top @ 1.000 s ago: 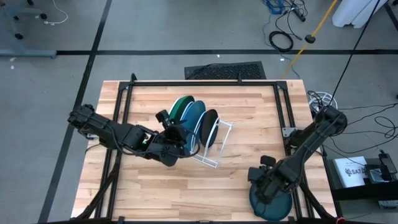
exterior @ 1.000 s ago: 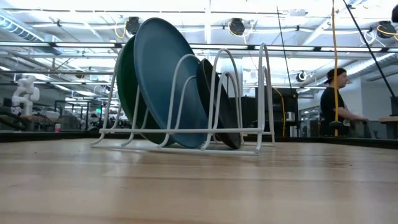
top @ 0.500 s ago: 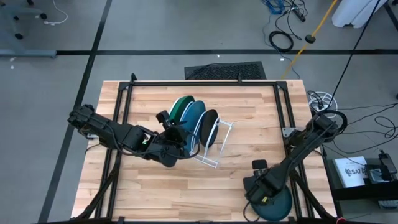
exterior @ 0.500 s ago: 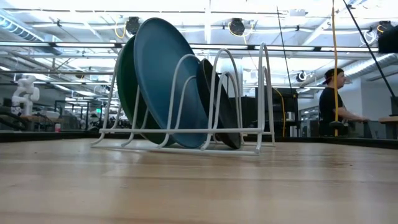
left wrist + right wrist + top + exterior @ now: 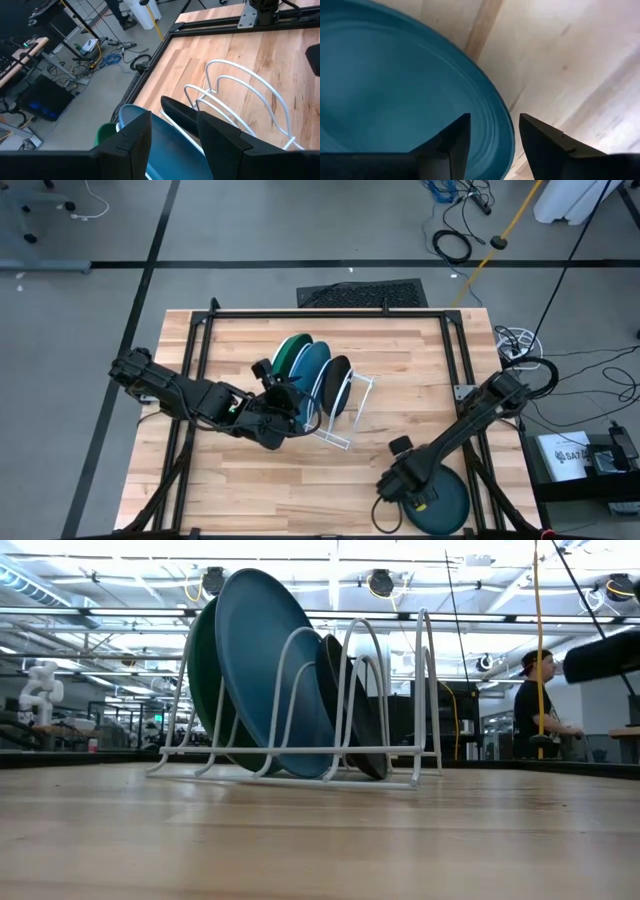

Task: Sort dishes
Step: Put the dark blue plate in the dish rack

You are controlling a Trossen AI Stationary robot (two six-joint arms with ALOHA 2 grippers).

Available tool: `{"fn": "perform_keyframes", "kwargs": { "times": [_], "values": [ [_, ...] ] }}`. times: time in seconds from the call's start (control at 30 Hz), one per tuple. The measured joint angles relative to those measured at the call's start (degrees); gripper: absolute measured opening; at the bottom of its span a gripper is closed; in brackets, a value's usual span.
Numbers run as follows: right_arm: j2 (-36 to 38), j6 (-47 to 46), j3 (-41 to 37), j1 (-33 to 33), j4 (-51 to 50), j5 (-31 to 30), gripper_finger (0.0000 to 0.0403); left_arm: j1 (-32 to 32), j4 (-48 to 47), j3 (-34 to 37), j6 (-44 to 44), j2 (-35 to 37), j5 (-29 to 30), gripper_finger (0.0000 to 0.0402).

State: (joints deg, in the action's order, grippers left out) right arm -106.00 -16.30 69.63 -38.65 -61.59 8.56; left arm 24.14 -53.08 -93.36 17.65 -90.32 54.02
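1. The left pincer (image 5: 283, 402) sits at the near end of the white wire rack (image 5: 345, 415) at mid-desk. In its wrist view its fingers (image 5: 127, 145) stand apart either side of the blue plate (image 5: 170, 150) with a gap showing, so it looks open around the rim, not clamped.
2. In the rack, left to right in the low view, the green plate (image 5: 200, 670), the blue plate and the black plate (image 5: 350, 710) lean on edge between the wires. All three tilt the same way.
3. The dark teal plate (image 5: 445, 505) lies flat near the desk's (image 5: 330, 480) front right corner, well apart from the rack. All of it lies inside the edge.
4. The right pincer (image 5: 400, 490) is at that plate's left rim. Its wrist view shows both fingers (image 5: 447, 145) spread over the rim with nothing between them, so it is open and empty.
5. The step in hand is probably picking this plate up. A flat plate offers only its rim, so one finger has to get under the edge and the other on top.
6. Close firmly, since smooth plastic can slip.
7. Lift and turn the plate on edge before the rack, aiming for the free slot beside the black plate.
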Motion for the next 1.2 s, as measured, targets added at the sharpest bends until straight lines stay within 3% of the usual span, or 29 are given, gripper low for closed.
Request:
{"fn": "perform_keyframes", "kwargs": {
  "times": [0.3, 0.67, 0.87, 1.2],
  "values": [
    [-4.70, 4.08, 0.02, 0.04, 0.63, -0.77, 0.0147, -0.06, -0.20, 0.00, -0.52, 0.00, 0.00, 0.0169],
    [-4.80, 2.50, 0.22, 0.07, 0.42, -1.18, 0.0020, -0.08, 0.05, 0.00, -1.51, -0.02, 0.12, 0.0169],
    [-4.03, 1.94, 0.24, 0.02, -0.24, -2.05, 0.0005, -0.17, 0.05, 0.00, -1.57, -0.02, 0.43, 0.0169],
    [8.78, -7.23, -0.04, 0.48, -2.19, -15.19, 0.0000, -0.47, 0.15, 0.00, -1.57, -0.02, 0.94, 0.0169]
  ]
}}
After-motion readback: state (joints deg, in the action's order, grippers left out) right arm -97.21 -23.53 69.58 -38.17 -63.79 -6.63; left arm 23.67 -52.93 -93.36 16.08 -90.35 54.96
